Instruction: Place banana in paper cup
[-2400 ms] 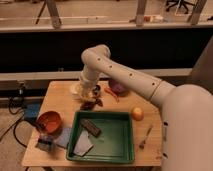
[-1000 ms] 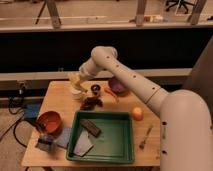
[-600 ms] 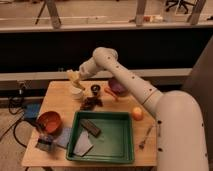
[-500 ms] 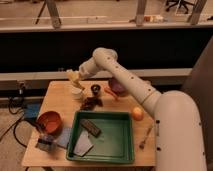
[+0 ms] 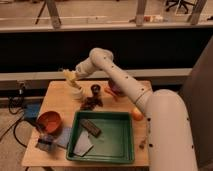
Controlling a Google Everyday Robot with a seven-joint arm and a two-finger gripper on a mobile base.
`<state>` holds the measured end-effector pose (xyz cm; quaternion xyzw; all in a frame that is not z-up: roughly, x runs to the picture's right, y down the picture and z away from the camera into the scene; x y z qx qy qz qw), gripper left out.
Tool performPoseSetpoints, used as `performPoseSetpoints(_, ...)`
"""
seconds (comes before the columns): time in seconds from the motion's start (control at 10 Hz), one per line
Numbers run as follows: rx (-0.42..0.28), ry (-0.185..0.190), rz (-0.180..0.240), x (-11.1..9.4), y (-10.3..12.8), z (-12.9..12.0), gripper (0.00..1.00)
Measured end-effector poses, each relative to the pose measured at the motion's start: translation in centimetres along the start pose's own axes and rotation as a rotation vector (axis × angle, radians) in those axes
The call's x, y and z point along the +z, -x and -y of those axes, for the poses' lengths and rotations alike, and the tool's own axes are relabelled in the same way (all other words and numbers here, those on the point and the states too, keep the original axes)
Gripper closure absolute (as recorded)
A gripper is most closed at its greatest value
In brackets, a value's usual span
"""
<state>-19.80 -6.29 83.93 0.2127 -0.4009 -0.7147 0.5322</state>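
Observation:
The banana (image 5: 69,76) is a pale yellow piece with splayed lobes, held in the air at the back left of the table. My gripper (image 5: 76,76) is shut on it, at the end of the white arm (image 5: 107,62) that reaches in from the right. The paper cup (image 5: 76,93), small and white, stands on the table directly below the banana. The banana's lower end hangs just above the cup's rim; I cannot tell whether they touch.
A small dark cup (image 5: 95,90) and dark bits stand right of the paper cup. A purple bowl (image 5: 118,90) is behind the arm and a round orange fruit (image 5: 136,114) at the right. A green tray (image 5: 112,150) fills the front and an orange bowl (image 5: 49,122) sits front left.
My gripper has carried the banana left. It now hovers over the paper cup, nearly still in the last half second.

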Motion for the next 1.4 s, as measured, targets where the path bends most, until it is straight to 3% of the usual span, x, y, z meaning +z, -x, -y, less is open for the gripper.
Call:
performPoseSetpoints(0.5, -0.055, -0.050, 0.013, 1.9, -0.5, -0.3, 0.99)
performPoseSetpoints(0.7, -0.076, -0.074, 0.016, 2.2, -0.2, -0.8, 0.93)
performPoseSetpoints(0.9, -0.107, -0.103, 0.019, 2.2, 0.2, -1.3, 0.73)
performPoseSetpoints(1.1, -0.145, -0.154, 0.024, 2.3, 0.8, -1.8, 0.53)
performPoseSetpoints(1.2, -0.150, -0.161, 0.023, 2.2, 0.8, -1.8, 0.46)
performPoseSetpoints(1.4, -0.174, -0.179, 0.025, 1.9, 1.1, -1.9, 0.24)
